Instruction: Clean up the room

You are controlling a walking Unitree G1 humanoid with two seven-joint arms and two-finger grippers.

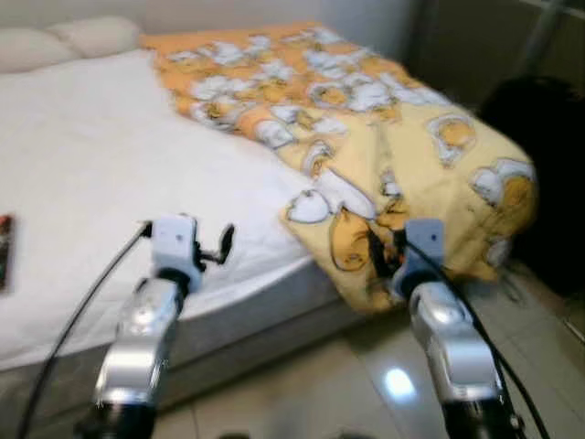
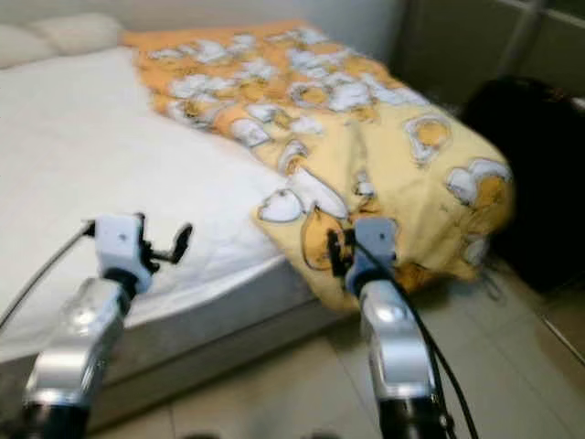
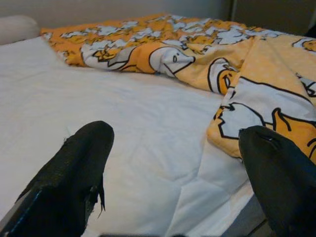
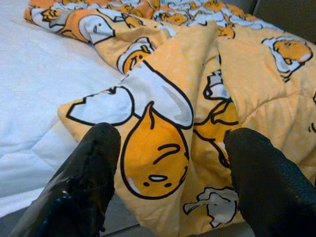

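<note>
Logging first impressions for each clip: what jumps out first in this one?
A yellow cartoon-print blanket lies bunched over the right side of the white bed, one corner drooping off the edge toward the floor. The right tool is open and aimed at that hanging corner; the left tool, also open, faces the bare sheet.

A dark object (image 1: 5, 251) on the bed is cut off by the frame edge.

Two silver arms trailing black cables, each with a white wrist block and black-fingered pincer (image 1: 222, 245).
</note>
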